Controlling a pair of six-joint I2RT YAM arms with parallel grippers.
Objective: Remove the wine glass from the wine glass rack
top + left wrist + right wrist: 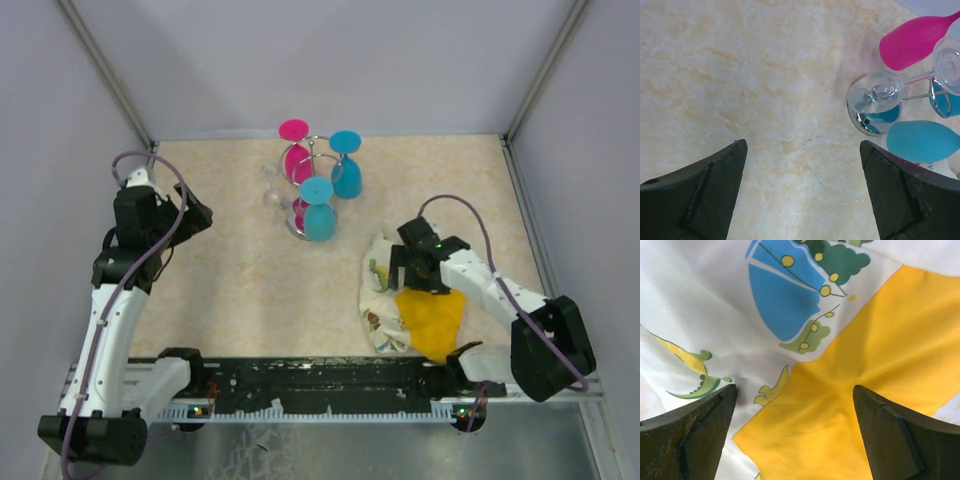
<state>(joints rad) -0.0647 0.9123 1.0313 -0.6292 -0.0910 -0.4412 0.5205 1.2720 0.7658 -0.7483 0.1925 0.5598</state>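
Note:
The wine glass rack (318, 148) stands at the back middle of the table and holds several glasses upside down: a pink one (296, 150), two blue ones (346, 168) (319, 212) and a clear one (272, 190) on its left side. In the left wrist view the clear glass (875, 95), a pink glass (912, 42), a blue glass (920, 141) and the rack's shiny base (867, 124) sit at the upper right. My left gripper (196, 216) (802, 190) is open and empty, well left of the rack. My right gripper (402, 268) (795, 435) is open just above cloth.
A white patterned cloth (382, 300) (715, 315) with a yellow cloth (432, 320) (865, 390) on it lies at the front right, under the right gripper. Grey walls close in the table at the left, back and right.

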